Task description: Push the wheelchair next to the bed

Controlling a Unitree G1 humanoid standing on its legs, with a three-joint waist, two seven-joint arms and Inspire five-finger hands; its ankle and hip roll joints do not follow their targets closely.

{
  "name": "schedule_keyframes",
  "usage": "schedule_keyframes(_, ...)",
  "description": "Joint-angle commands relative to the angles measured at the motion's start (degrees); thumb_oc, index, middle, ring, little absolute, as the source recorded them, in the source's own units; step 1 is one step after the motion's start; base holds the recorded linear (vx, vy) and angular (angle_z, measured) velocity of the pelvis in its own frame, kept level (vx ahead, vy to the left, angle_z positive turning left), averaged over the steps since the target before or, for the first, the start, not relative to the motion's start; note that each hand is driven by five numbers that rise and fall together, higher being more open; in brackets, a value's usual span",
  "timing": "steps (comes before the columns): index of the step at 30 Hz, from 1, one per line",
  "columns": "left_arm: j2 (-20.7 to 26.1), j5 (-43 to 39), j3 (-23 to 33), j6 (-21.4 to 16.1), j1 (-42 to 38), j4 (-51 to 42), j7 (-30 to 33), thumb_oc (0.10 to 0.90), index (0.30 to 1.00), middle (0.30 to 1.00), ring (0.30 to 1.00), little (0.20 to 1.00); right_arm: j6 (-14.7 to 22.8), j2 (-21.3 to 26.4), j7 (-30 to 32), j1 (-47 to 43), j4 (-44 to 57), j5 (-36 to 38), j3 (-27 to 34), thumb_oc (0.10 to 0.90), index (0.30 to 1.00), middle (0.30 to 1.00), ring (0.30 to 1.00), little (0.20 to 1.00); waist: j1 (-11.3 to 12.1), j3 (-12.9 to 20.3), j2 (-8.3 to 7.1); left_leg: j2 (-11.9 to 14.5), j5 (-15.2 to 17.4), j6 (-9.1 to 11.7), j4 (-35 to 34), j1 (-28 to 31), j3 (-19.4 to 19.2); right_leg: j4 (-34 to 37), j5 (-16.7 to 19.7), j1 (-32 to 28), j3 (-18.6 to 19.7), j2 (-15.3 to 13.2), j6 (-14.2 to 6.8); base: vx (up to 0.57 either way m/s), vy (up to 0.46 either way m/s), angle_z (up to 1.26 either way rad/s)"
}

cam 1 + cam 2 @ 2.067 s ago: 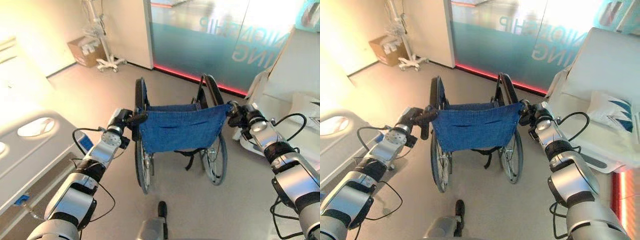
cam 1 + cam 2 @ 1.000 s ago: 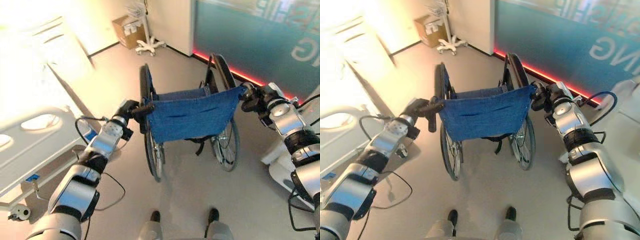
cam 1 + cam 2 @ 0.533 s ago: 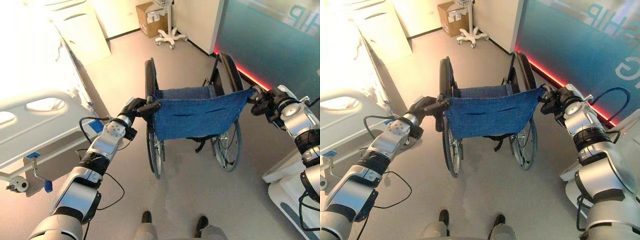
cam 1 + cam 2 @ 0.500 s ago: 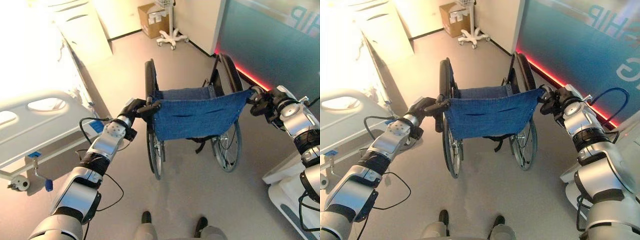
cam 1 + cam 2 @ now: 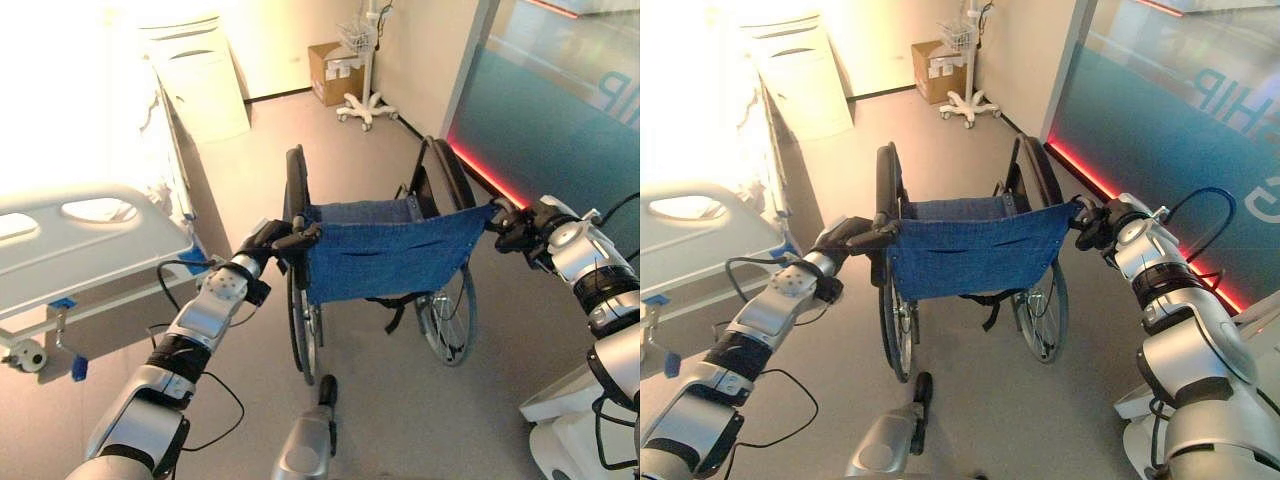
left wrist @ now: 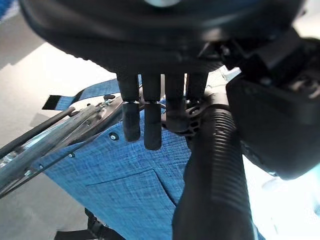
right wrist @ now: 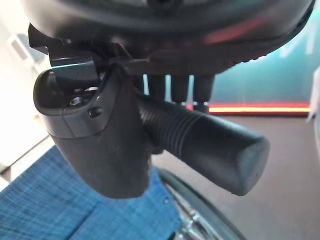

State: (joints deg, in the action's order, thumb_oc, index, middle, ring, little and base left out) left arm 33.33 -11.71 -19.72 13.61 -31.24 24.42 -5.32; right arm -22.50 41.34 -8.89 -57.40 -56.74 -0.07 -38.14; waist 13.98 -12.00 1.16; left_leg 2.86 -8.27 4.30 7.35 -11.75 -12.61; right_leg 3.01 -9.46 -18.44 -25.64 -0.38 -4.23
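Left hand (image 5: 268,240) and right hand (image 5: 515,228) grip the ribbed black push handles of the blue-fabric wheelchair (image 5: 385,255), which stands on open grey floor (image 5: 250,140) beside the white-railed bed (image 5: 90,240).

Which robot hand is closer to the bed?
Left. The left hand grips the wheelchair's push handle on the bed's side; the right hand grips the far handle.

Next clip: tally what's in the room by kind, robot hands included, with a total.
Wheelchair: 1
Beds: 2
Cabinet: 1
Cardboard box: 1
Wheeled stand: 1
Robot hands, left robot hand and right robot hand: 2
Total: 8
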Motion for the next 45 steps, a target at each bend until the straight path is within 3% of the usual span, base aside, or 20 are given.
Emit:
schedule_keyframes(1, 2.1, 10.6, -8.8, 0.8, -1.1, 6.1, 1.2, 0.400, 0.300, 0.300, 0.300, 0.300, 13.4, -6.4, -3.9, -9.5, 10.0, -2.8, -4.3, 0.400, 0.300, 0.300, 0.300, 0.300, 2.4, -3.4, -4.12, -1.0, 1.1, -3.9, -1.1, -0.1, 0.6, -12.3, 0.6, 5.8, 4.6, -2.7, 2.3, 0.22, 0.026, 0.09)
schedule_keyframes(3, 3.2, 11.3, -9.0, -0.1, -3.7, 7.3, 0.3, 0.400, 0.300, 0.300, 0.300, 0.300, 13.6, -7.1, -2.7, -9.1, 10.2, -2.5, -3.4, 0.400, 0.300, 0.300, 0.300, 0.300, 3.5, -3.3, -5.26, -2.1, 1.7, -5.3, -1.9, -0.2, 1.4, -16.9, 0.4, 5.5, 3.7, -4.0, 0.9, 0.20, 0.037, 0.25)
schedule_keyframes(5, 4.7, 11.6, -9.5, 0.1, -5.4, 6.1, -0.8, 0.400, 0.300, 0.300, 0.300, 0.300, 14.3, -6.7, -1.7, -8.8, 10.0, -2.3, -2.6, 0.400, 0.300, 0.300, 0.300, 0.300, 4.2, -3.4, -6.41, -4.3, 2.0, -6.6, -2.8, -0.5, 2.8, -22.9, 5.9, 6.5, 4.2, -6.2, -2.2, 0.13, 0.054, 0.16)
schedule_keyframes(8, 4.4, 11.5, -10.1, -0.1, -6.2, 5.9, -1.4, 0.400, 0.300, 0.300, 0.300, 0.300, 14.5, -5.2, -1.5, -7.7, 10.6, -1.3, -1.9, 0.400, 0.300, 0.300, 0.300, 0.300, 3.2, -3.2, -6.15, -6.6, 3.0, -8.1, -3.0, 0.3, 6.9, -29.8, 10.7, 9.8, 8.2, -6.7, -4.1, 0.25, 0.040, 0.30)
schedule_keyframes(10, 4.4, 11.6, -10.9, 0.0, -5.9, 5.5, -2.1, 0.400, 0.300, 0.300, 0.300, 0.300, 14.5, -4.5, -1.5, -6.1, 10.9, -0.7, -1.1, 0.400, 0.300, 0.300, 0.300, 0.300, 1.7, -3.1, -6.16, -7.4, 3.9, -7.9, -2.0, 2.0, 11.0, -26.8, 13.6, 12.8, 11.2, -7.7, -4.3, 0.37, -0.198, 0.70)
schedule_keyframes(12, 4.2, 11.3, -11.2, 0.0, -6.8, 6.9, -1.2, 0.400, 0.300, 0.300, 0.300, 0.300, 14.5, -5.2, -1.7, -7.1, 10.7, -1.1, -0.9, 0.400, 0.300, 0.300, 0.300, 0.300, -1.2, -4.5, -4.48, -5.4, 5.7, -6.8, -2.3, 6.5, 14.8, -21.9, 18.1, 23.4, 13.5, -11.4, -3.9, 0.31, -0.332, 0.22)
schedule_keyframes(15, 4.6, 9.9, -11.0, -1.6, -9.3, 9.6, -0.6, 0.400, 0.300, 0.300, 0.300, 0.300, 13.6, -6.0, -1.5, -9.2, 10.4, -1.4, -1.2, 0.400, 0.300, 0.300, 0.300, 0.300, -4.3, -7.5, -5.02, -4.9, 11.3, -6.3, -0.1, 9.8, 18.2, -8.6, 23.4, 30.5, 18.0, -16.7, -5.2, 0.39, -0.418, 0.00)
schedule_keyframes(16, 4.9, 9.3, -10.8, -2.6, -10.3, 10.4, -0.4, 0.400, 0.300, 0.300, 0.300, 0.300, 11.9, -6.1, -1.3, -10.1, 11.5, -1.5, -1.3, 0.400, 0.300, 0.300, 0.300, 0.300, -4.9, -8.1, -4.55, -3.5, 12.8, -5.6, 0.9, 10.2, 19.5, -2.6, 23.5, 30.4, 19.1, -17.0, -5.7, 0.43, -0.447, 0.32)
schedule_keyframes(18, 4.9, 9.1, -10.5, -3.1, -10.1, 10.6, -0.1, 0.400, 0.300, 0.300, 0.300, 0.300, 10.8, -5.9, -1.2, -10.4, 12.1, -0.9, -1.4, 0.400, 0.300, 0.300, 0.300, 0.300, -5.2, -8.1, -4.50, -2.8, 13.5, -5.2, 1.5, 10.4, 20.6, 0.7, 23.7, 30.3, 20.0, -16.9, -6.0, 0.36, -0.382, 0.79)
schedule_keyframes(20, 5.0, 10.1, -9.6, -3.7, -9.0, 10.1, -0.2, 0.400, 0.300, 0.300, 0.300, 0.300, 7.6, -5.7, -0.6, -10.5, 14.1, -0.1, -1.3, 0.400, 0.300, 0.300, 0.300, 0.300, -5.3, -8.0, -5.39, -1.5, 15.1, -4.1, 3.2, 10.7, 21.1, 0.8, 23.7, 29.3, 19.9, -17.1, -6.2, 0.42, -0.451, 1.13)
schedule_keyframes(21, 4.6, 10.9, -9.2, -4.1, -7.5, 9.4, 0.3, 0.400, 0.300, 0.300, 0.300, 0.300, 4.4, -5.0, 0.0, -10.1, 14.4, 2.0, -1.4, 0.400, 0.300, 0.300, 0.300, 0.300, -5.6, -6.6, -6.39, 0.1, 15.2, -2.9, 4.5, 10.4, 21.1, -2.0, 21.4, 27.8, 19.9, -16.2, -6.4, 0.46, -0.389, 1.29)
schedule_keyframes(23, 4.1, 9.6, -9.0, -3.9, -6.8, 9.5, 1.0, 0.400, 0.300, 0.300, 0.300, 0.300, 3.2, -4.7, -0.1, -9.8, 14.1, 3.1, -1.4, 0.400, 0.300, 0.300, 0.300, 0.300, -6.1, -5.8, -6.50, 1.4, 15.4, -2.2, 5.0, 10.8, 21.1, -4.2, 20.4, 27.5, 19.7, -15.8, -6.5, 0.38, -0.259, 1.41)
schedule_keyframes(25, 1.7, 8.5, -8.5, -3.6, -6.4, 11.1, 2.7, 0.400, 0.300, 0.300, 0.300, 0.300, 1.0, -4.0, -1.3, -9.8, 12.9, 4.5, -1.4, 0.400, 0.300, 0.300, 0.300, 0.300, -7.6, -4.1, -6.69, 5.0, 13.3, -0.2, 3.8, 13.5, 18.8, -7.9, 19.0, 26.9, 18.2, -15.0, -5.6, 0.39, -0.152, 1.02)
schedule_keyframes(26, -0.4, 9.0, -8.0, -3.9, -6.7, 12.7, 4.0, 0.400, 0.300, 0.300, 0.300, 0.300, 0.5, -3.8, -1.1, -10.0, 11.5, 4.8, -1.0, 0.400, 0.300, 0.300, 0.300, 0.300, -8.8, -3.9, -6.10, 7.5, 9.2, 1.1, 3.1, 13.7, 15.7, -8.0, 18.4, 26.1, 16.4, -14.5, -4.8, 0.30, -0.138, 0.97)
schedule_keyframes(28, -1.9, 7.7, -7.7, -4.2, -8.6, 14.8, 5.6, 0.400, 0.300, 0.300, 0.300, 0.300, 0.5, -4.1, 0.3, -10.5, 10.4, 4.5, 0.0, 0.400, 0.300, 0.300, 0.300, 0.300, -10.0, -4.3, -5.39, 9.0, 6.2, 2.2, 1.8, 13.2, 13.5, -7.9, 17.5, 25.5, 14.8, -13.7, -4.1, 0.16, -0.127, 0.97)
schedule_keyframes(37, -1.5, 5.0, -7.9, -2.7, -14.0, 17.4, 4.5, 0.400, 0.300, 0.300, 0.300, 0.300, -0.2, -4.8, 0.7, -10.7, 11.4, 4.3, 0.6, 0.400, 0.300, 0.300, 0.300, 0.300, -12.7, -3.8, -3.10, 9.3, 4.0, 3.2, -3.4, 17.2, 13.6, -11.3, 13.5, 26.6, 14.4, -10.8, -1.7, 0.21, -0.140, 0.32)
schedule_keyframes(39, -1.5, 4.9, -8.0, -2.8, -14.4, 18.6, 4.0, 0.400, 0.300, 0.300, 0.300, 0.300, 0.5, -4.6, 0.2, -10.6, 11.1, 5.1, 0.2, 0.400, 0.300, 0.300, 0.300, 0.300, -13.6, -3.2, -3.20, 9.7, 2.6, 3.5, -0.4, 17.8, 13.6, -11.8, 12.9, 27.3, 14.2, -9.9, -0.5, 0.21, -0.179, -0.09)
schedule_keyframes(42, -2.4, 4.7, -8.5, -3.1, -13.9, 20.1, 4.5, 0.400, 0.300, 0.300, 0.300, 0.300, 2.5, -4.9, 0.4, -9.7, 11.2, 6.7, -0.3, 0.400, 0.300, 0.300, 0.300, 0.300, -14.8, -2.0, -3.88, 10.7, -2.5, 3.9, 7.8, 18.1, 12.3, -11.8, 12.1, 27.5, 11.9, -8.5, 2.2, 0.20, -0.203, 0.15)
schedule_keyframes(44, -3.0, 4.8, -8.6, -4.1, -13.4, 20.6, 5.0, 0.400, 0.300, 0.300, 0.300, 0.300, 2.5, -5.1, 2.0, -9.0, 12.3, 8.7, -0.7, 0.400, 0.300, 0.300, 0.300, 0.300, -14.9, -1.9, -4.19, 10.9, -4.9, 4.2, 13.0, 15.7, 10.7, -11.5, 10.9, 26.2, 10.4, -7.4, 3.9, 0.25, -0.239, 0.33)
schedule_keyframes(45, -3.4, 5.1, -8.8, -3.9, -13.5, 20.2, 5.2, 0.400, 0.300, 0.300, 0.300, 0.300, 2.7, -5.5, 3.1, -8.1, 12.8, 8.9, 0.1, 0.400, 0.300, 0.300, 0.300, 0.300, -13.8, -3.3, -4.61, 9.1, -4.1, 3.3, 16.4, 10.5, 10.5, -11.6, 9.5, 23.4, 10.7, -6.3, 4.5, 0.31, -0.211, 0.20)
